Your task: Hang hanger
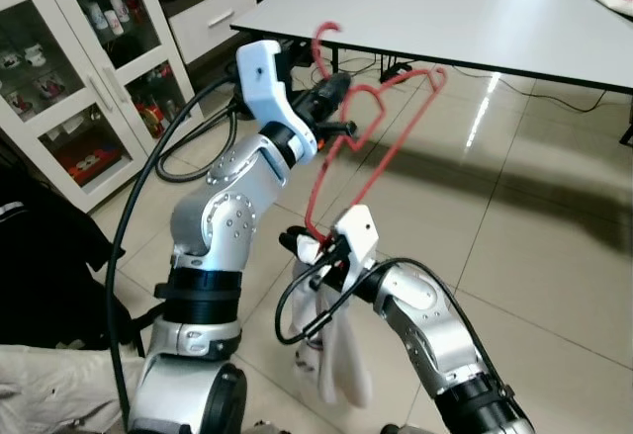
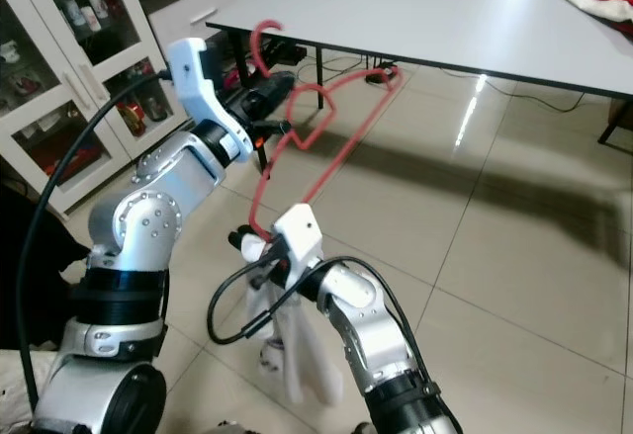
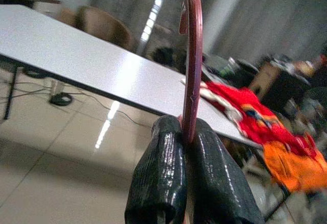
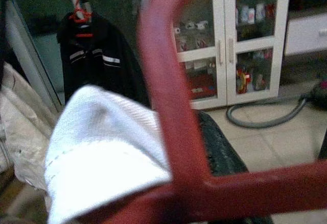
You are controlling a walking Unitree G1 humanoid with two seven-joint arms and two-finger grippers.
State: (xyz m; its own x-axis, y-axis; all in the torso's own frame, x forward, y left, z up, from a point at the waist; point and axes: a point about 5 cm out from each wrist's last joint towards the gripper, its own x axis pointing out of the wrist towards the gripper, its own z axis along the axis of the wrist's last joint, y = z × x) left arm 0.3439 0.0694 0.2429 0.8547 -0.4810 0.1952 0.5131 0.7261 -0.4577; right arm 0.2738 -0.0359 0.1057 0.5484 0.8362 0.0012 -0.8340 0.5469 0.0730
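Floor: pale glossy tiles [image 1: 554, 256] spread ahead and to the right, with open room between the robot and the table.
Table: a long white table [image 1: 465, 9] stands ahead, its near edge running across the upper part of the head views; cables lie on the floor under it. Red and orange cloth [image 3: 265, 127] lies on its far end.
Cabinet: a white glass-door cabinet [image 1: 74, 88] stands to the left, shelves full of small items, near the left arm.
Hose: a grey hose [image 1: 183, 162] coils on the floor before the cabinet, beside the left arm.
Dark jacket: a black jacket [image 4: 94, 60] hangs on a red hanger from a rail, seen in the right wrist view next to the cabinet.
Hanger: the red wire hanger [image 1: 381, 137] is held up in the air between the two arms, tilted, its hook topmost and just short of the table edge, its lower corner down at the right hand.
White cloth: a white garment [image 1: 331, 350] droops from the hanger's lower corner, under the right hand.
Left hand: the left hand [image 3: 186, 137] is raised and clenched on the hanger's neck below the hook, fingers [image 3: 158, 178] pressed to either side of the wire.
Right hand: the right hand [image 1: 312, 248] sits lower at the hanger's bottom corner, against wire and white cloth; whether it is clamped cannot be told.
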